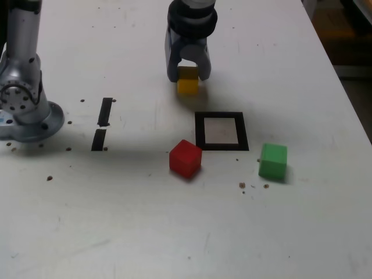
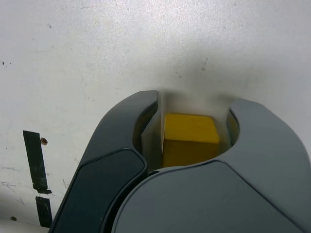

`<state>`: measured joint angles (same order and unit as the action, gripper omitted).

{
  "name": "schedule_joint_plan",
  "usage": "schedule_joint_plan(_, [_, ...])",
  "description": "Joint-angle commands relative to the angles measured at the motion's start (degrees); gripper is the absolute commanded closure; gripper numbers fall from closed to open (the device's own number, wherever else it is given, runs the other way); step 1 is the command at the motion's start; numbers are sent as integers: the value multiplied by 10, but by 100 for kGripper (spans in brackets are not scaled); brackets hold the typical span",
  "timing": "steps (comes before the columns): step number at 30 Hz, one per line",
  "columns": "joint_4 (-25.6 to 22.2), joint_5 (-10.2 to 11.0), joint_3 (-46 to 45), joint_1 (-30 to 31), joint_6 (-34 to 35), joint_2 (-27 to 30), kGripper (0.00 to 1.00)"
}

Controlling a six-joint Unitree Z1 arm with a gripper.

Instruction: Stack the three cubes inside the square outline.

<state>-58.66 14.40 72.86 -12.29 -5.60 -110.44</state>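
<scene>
In the exterior view the yellow cube [image 1: 188, 85] is at the back of the white table, behind the square outline [image 1: 200, 131]. My gripper [image 1: 188, 75] comes down over it with a dark finger on each side. In the wrist view the yellow cube [image 2: 189, 138] fills the hollow between the two fingers, and the gripper [image 2: 194, 103] is open around it. I cannot tell whether the cube is lifted off the table. The red cube [image 1: 185, 158] lies just off the outline's front corner, toward the exterior view's left. The green cube [image 1: 273, 161] lies off its other front corner. The outline is empty.
Two short black tape strips [image 1: 105, 111] [image 1: 99, 139] lie toward the exterior view's left, near the arm's metal base [image 1: 26, 110]. Both strips [image 2: 33, 160] also show in the wrist view. Small brown crumbs [image 1: 242, 185] dot the table. The table edge [image 1: 349, 104] runs along the exterior view's right.
</scene>
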Motion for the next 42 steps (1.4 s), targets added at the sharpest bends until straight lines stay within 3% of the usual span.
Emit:
schedule_joint_plan(1, [2, -5, 0, 0, -4, -4, 29])
schedule_joint_plan(7, [-4, -11, -3, 3, -10, 18, 8])
schedule_joint_plan(11, [-46, -11, 3, 30, 1, 72, 1])
schedule_joint_plan(15, [-98, -19, 4, 115, 36, 123, 1])
schedule_joint_plan(18, [-113, -43, -2, 221, 88, 142, 1])
schedule_joint_plan(23, [-118, -86, 22, 357, 146, 114, 1])
schedule_joint_plan(28, [-123, -105, 77, 426, 149, 46, 3])
schedule_joint_plan(34, [-127, -109, 114, 449, 127, -30, 6])
schedule_joint_plan(42, [-137, -94, 55, 449, 126, -22, 9])
